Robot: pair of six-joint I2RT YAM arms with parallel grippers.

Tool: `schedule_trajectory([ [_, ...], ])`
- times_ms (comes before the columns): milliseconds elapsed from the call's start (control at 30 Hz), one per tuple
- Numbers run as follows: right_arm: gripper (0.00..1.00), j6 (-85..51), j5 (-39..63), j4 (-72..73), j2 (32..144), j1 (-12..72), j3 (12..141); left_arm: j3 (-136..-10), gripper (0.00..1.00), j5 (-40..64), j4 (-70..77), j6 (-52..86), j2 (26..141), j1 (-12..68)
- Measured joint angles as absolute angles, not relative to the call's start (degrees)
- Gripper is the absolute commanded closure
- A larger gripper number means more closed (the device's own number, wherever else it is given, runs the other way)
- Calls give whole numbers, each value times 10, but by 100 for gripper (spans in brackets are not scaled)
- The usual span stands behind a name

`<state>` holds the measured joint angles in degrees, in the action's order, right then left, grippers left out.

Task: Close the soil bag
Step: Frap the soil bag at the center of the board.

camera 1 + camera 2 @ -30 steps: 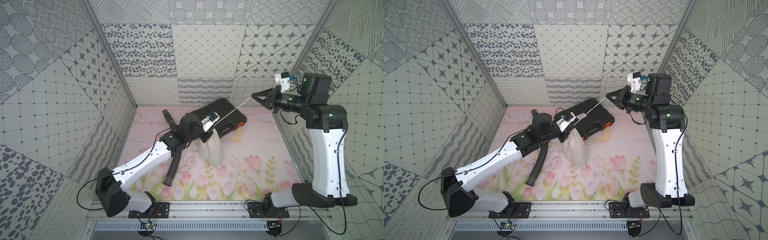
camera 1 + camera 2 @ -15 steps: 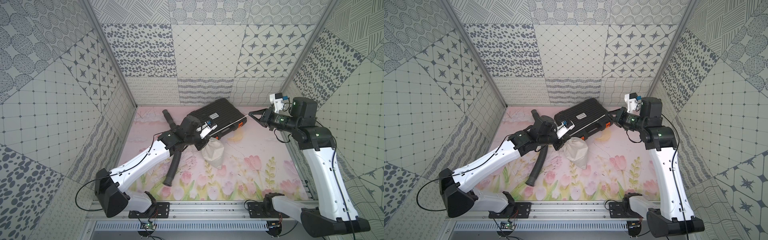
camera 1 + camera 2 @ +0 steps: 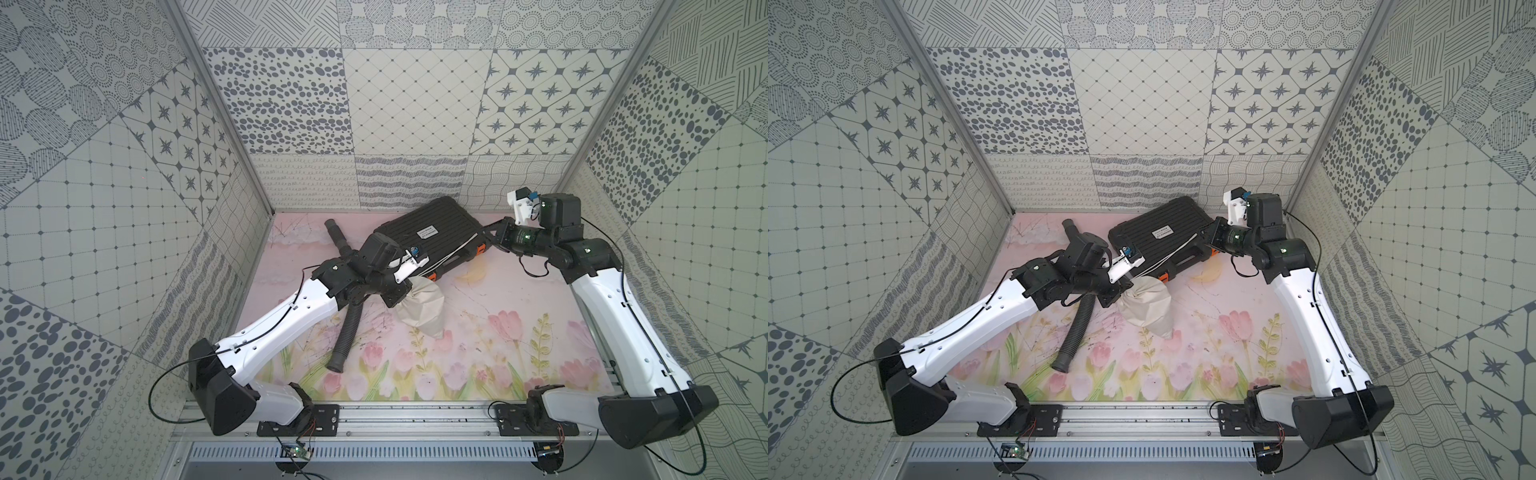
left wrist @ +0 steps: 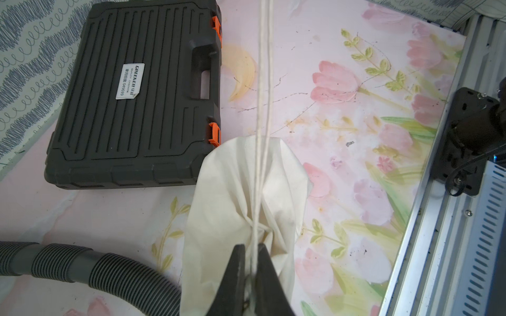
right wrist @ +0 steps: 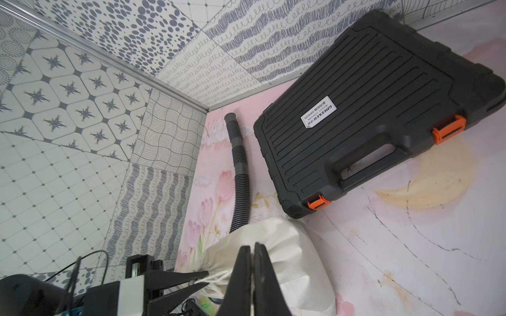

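Note:
The soil bag [image 3: 422, 309] [image 3: 1148, 305], an off-white cloth sack, lies on the flowered mat in front of the black case. Its mouth is gathered tight. My left gripper [image 3: 401, 296] [image 4: 252, 247] is shut at that mouth, with the pale cord [image 4: 264, 82] pinched between its fingers. The cord [image 3: 451, 253] runs back over the case to my right gripper [image 3: 487, 230] [image 5: 252, 246], which is shut on its far end above the case's right corner. In the right wrist view the bag [image 5: 276, 243] shows behind the shut jaws.
A black ribbed tool case [image 3: 432, 232] [image 4: 131, 95] with orange latches lies at the back. A grey corrugated hose [image 3: 345, 332] [image 3: 1075, 328] lies under my left arm. Patterned walls enclose three sides, and a metal rail [image 3: 415, 419] runs along the front.
My right arm has come down and in toward the case, still holding the cord. The left gripper and the bag have sunk a little toward the mat.

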<state>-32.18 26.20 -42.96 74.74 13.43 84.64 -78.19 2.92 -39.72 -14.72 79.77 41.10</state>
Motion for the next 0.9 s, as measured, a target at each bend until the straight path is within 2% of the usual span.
schedule_trajectory([
  [67,87,-315,254,-427,760,146,837,-783,100,29,-404,-147,798,411],
  [167,45,-303,247,-426,777,154,821,-789,100,27,-416,-147,799,410],
  [200,34,-298,245,-426,781,155,817,-791,100,27,-419,-147,799,410],
  [300,9,-281,232,-429,786,154,809,-805,100,27,-428,-147,806,409],
  [333,4,-275,229,-432,786,153,809,-810,100,27,-430,-147,808,409],
  [600,3,-199,222,-446,754,156,809,-858,100,29,-449,-132,838,409],
  [900,3,-38,259,-421,649,282,743,-890,100,42,-457,-106,862,408],
])
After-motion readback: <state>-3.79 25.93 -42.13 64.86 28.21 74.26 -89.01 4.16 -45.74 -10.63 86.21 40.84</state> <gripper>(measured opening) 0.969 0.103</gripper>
